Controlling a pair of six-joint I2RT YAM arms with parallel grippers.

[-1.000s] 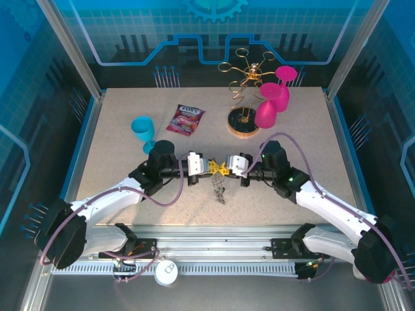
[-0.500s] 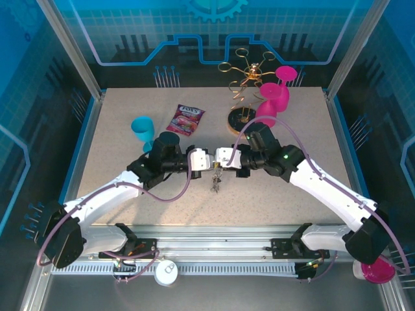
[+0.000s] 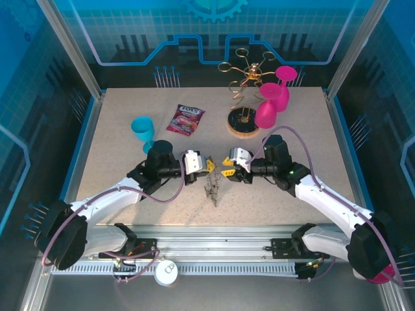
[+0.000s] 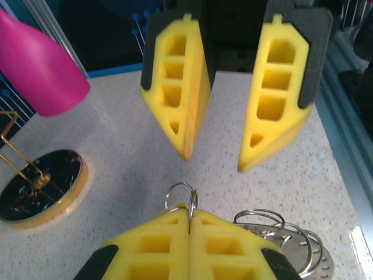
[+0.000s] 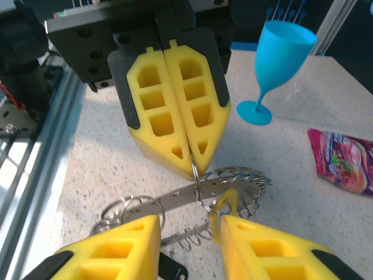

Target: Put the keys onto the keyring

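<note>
The left gripper is clamped shut on a small wire loop, probably to steady the bunch so the other arm can work on it. The keys trail below, between the two arms, over the table. The coiled keyring sits just behind the yellow key head. The right gripper faces it with its jaws partly apart. It grips nothing, and the yellow head lies just beside one finger.
</note>
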